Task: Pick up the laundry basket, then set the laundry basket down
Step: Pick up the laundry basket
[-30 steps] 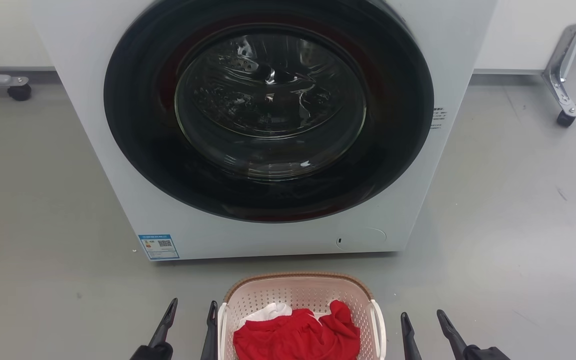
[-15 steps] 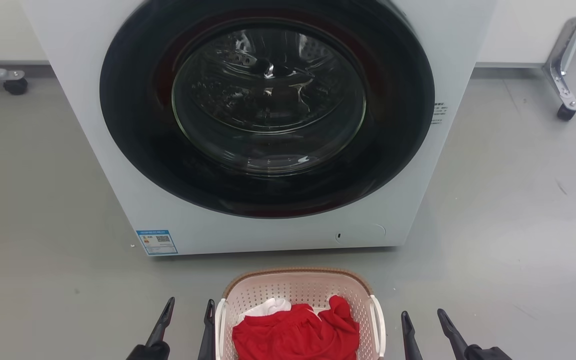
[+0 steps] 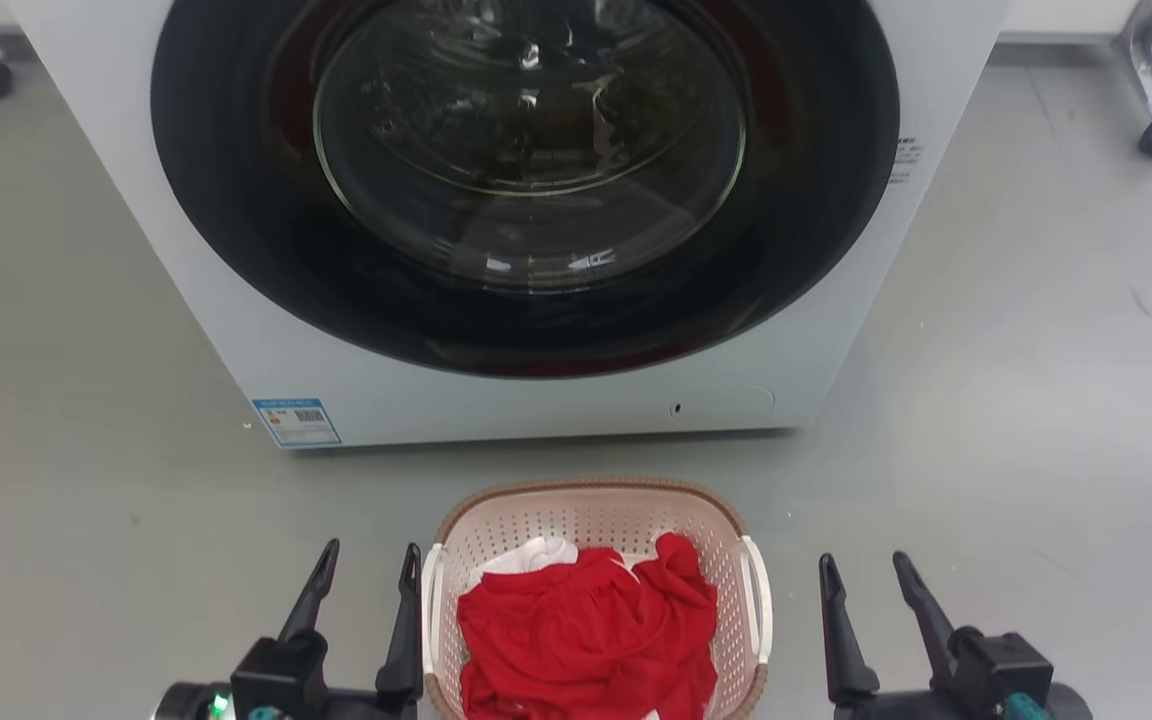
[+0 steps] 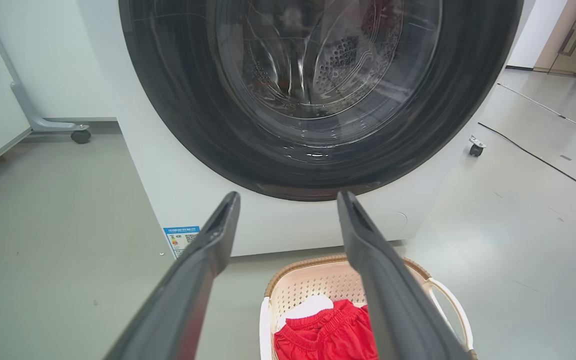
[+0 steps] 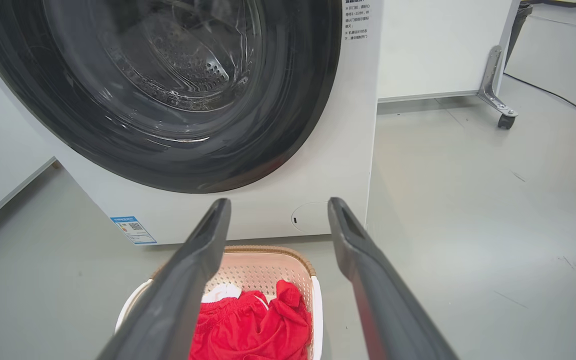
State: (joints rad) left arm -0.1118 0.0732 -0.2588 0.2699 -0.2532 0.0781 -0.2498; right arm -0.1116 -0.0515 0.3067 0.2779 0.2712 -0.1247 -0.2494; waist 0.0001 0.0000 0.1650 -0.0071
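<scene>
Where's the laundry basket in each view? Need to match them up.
Head view: laundry basket bottom centre, between the left gripper and right gripper.
Left wrist view: basket at the bottom, right of centre.
Right wrist view: basket at the bottom, left of centre.
Shared landmark: blue sticker low on the washer front.

I am seeing the laundry basket (image 3: 591, 518) showing pale pink perforated walls, a brown ribbed rim, white handles; red cloth (image 3: 586, 640), white cloth (image 3: 531, 552); the washer (image 3: 266, 350) is showing white, its door ring (image 3: 216, 200) black.
</scene>
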